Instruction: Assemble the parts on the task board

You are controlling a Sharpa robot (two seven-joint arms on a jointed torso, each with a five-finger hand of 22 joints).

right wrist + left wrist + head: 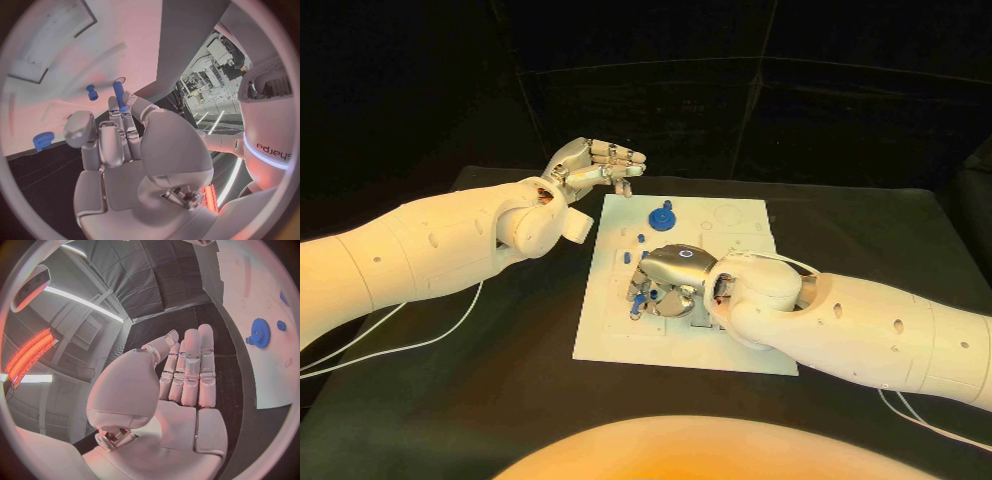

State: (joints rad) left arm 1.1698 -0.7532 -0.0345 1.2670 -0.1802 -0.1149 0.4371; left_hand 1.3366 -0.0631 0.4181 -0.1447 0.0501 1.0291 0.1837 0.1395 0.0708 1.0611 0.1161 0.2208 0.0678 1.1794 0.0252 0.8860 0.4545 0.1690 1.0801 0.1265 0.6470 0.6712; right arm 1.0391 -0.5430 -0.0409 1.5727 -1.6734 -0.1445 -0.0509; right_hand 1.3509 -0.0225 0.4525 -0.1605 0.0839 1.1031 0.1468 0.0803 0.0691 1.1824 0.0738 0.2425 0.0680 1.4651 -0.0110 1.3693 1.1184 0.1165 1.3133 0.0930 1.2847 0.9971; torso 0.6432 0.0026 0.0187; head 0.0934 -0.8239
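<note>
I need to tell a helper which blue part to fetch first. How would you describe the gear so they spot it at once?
Start at the white task board in the middle of the black table. Go to its far end, near the raised left hand. The gear lies there: a flat, round, toothed blue disc, far wider than the small blue pieces nearer the right hand.

The counter [473, 400] is black. The task board [733, 225] on it is white with faint grey line marks. The gear [662, 216] is bright blue, and so are the small pegs [638, 303]. Both arms are white. The left hand [596, 165] and right hand [672, 272] are shiny silver.
</note>
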